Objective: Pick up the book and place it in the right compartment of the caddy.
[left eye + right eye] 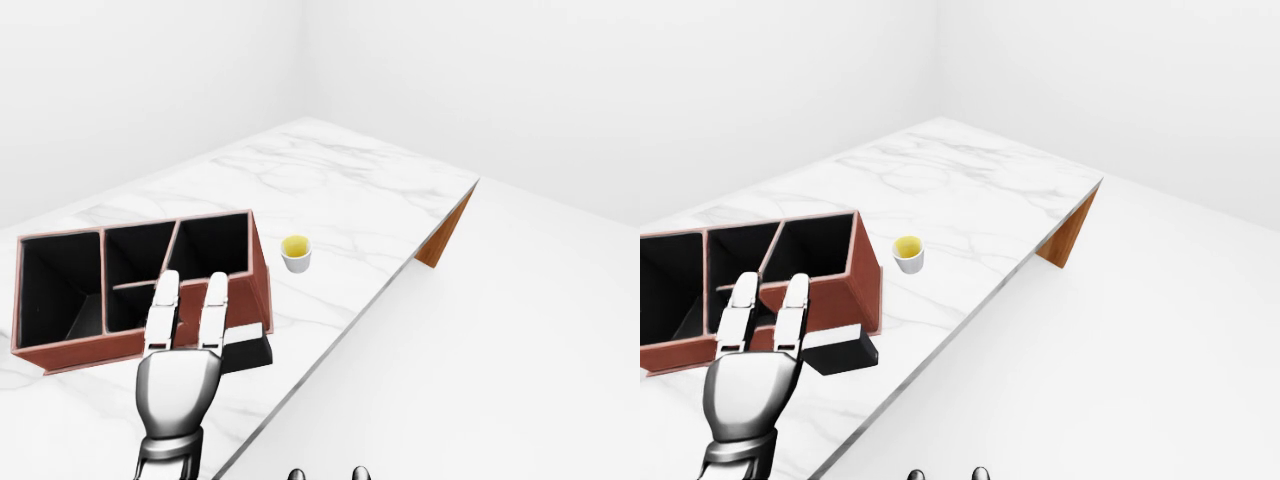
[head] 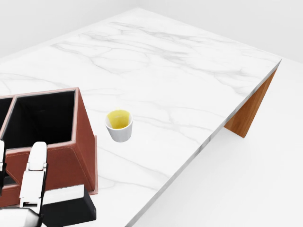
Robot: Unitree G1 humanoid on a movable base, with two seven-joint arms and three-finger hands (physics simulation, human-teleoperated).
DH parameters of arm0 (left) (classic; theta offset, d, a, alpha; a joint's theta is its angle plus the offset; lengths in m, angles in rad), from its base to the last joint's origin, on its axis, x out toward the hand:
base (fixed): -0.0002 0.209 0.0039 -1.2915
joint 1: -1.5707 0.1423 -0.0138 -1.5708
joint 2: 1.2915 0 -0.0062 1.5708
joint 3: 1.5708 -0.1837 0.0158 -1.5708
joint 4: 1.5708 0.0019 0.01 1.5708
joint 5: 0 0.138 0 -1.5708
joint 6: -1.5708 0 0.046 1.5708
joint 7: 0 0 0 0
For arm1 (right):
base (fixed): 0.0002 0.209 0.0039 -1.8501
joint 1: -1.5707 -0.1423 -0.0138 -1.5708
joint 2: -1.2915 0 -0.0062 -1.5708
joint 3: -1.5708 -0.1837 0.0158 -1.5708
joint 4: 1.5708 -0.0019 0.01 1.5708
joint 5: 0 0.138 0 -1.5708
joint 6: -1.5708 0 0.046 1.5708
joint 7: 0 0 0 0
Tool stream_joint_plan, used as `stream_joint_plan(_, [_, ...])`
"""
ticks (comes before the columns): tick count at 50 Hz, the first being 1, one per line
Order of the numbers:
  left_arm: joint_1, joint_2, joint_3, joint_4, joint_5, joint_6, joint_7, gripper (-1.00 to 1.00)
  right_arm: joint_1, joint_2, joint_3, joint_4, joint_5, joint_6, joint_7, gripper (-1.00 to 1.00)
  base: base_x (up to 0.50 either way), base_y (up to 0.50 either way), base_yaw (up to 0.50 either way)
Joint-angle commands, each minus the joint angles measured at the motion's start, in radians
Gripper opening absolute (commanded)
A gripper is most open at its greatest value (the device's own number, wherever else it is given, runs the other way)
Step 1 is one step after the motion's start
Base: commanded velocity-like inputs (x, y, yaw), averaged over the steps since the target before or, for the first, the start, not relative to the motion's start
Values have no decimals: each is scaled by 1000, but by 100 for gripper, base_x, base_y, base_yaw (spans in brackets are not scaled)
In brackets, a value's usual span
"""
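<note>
A brown caddy [image 1: 60, 345] with dark compartments is seen at the left of the left-eye view, standing on a white marble table [image 1: 340, 190]. Just below the caddy's right end, a left hand [image 1: 178, 375] is held over the table with its fingers [image 1: 213, 310] stretched straight and apart, gripping nothing. A black book [image 1: 245, 350] stands upright on the table, just in front of the caddy's near wall at its right end and partly hidden under the hand. A white cup [image 1: 296, 254] with a yellow inside stands apart to the right of the caddy. Whether the right hand is open or closed cannot be told; only two small dark tips [image 1: 325, 473] are seen at the bottom edge.
</note>
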Motion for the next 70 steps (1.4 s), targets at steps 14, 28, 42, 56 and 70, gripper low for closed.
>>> stream_joint_plan(14, [42, 53, -55, 149, 46, 0, 0, 100, -3, 0, 0, 5, -10, 0, 0, 100, 0, 0, 0])
stream_joint_plan(28, [5, 82, -137, 257, 82, 0, 0, 100, -1, 0, 0, 6, -9, 0, 0, 100, 0, 0, 0])
stream_joint_plan(42, [-60, 119, -209, 393, 77, 0, 0, 100, -1, 3, 0, 1, -6, 0, 0, 100, 0, 0, 0])
stream_joint_plan(56, [-106, 127, -202, 445, 23, 2, 0, 100, -1, 4, 0, -1, -10, 0, 0, 100, 0, 0, 0])
stream_joint_plan(70, [-127, 125, -174, 461, -10, 0, 0, 100, 0, 7, 0, -7, -10, 0, 0, 100, 0, 0, 0])
